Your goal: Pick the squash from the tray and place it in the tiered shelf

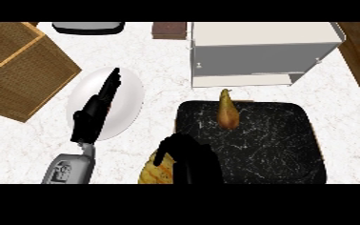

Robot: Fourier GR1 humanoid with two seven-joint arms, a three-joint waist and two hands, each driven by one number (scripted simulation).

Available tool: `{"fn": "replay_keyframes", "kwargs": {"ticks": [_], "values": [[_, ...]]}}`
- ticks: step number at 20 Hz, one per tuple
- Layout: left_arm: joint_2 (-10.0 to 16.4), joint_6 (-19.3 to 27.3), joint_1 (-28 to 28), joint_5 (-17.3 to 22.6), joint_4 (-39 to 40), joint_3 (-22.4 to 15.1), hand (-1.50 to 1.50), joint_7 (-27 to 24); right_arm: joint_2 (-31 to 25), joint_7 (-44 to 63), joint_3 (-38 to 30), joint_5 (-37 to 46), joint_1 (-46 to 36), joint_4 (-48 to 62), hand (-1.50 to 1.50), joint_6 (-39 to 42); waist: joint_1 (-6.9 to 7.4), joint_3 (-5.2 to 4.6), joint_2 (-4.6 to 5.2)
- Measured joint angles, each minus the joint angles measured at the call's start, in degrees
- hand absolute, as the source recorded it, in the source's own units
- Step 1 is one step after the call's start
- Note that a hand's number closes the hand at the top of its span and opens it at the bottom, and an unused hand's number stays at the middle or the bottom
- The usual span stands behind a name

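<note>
Yellow-orange ribbed squash [156, 172] sits at the black tray's [281, 143] near-left corner, beneath the right hand [188, 155], fingers curled round it. Left hand [95, 112] extends straight-fingered over a white plate [130, 100].

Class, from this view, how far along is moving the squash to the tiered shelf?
Done: the right hand is curled round the squash, at the tray's left edge. In hand: that hold; whether it is lifted is unclear. Left: carrying it to the white tiered shelf and releasing it there.
</note>
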Motion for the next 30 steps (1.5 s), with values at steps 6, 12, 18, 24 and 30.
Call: {"fn": "replay_keyframes", "kwargs": {"ticks": [6,12,18,24,30], "values": [[0.5,-0.3,-0.8,0.4,-0.1,0.7,0.00,1.0,-0.2,5.8,-2.2,5.2,-9.1,-3.9,1.50,2.5,-0.71,-0.07,-0.32],[0.9,-0.5,-0.7,0.7,0.1,1.3,0.00,0.9,-0.3,8.6,-7.9,9.3,-17.7,-5.5,1.50,6.0,-0.99,-0.09,-0.43],[0.3,-0.2,-0.4,0.4,-0.9,0.8,0.00,1.7,-0.2,8.6,-16.1,11.4,-26.3,-4.0,1.50,10.6,-0.94,-0.08,-0.43],[0.5,-0.2,-0.4,0.2,0.3,1.2,0.00,0.5,-0.1,7.8,-23.6,10.9,-33.7,-1.0,1.50,14.1,-0.94,-0.05,-0.25],[0.6,-0.2,-1.1,0.3,0.8,1.7,0.00,0.4,0.1,5.5,-32.4,11.3,-39.1,1.6,1.50,17.6,-1.21,-0.01,-0.16]]}}
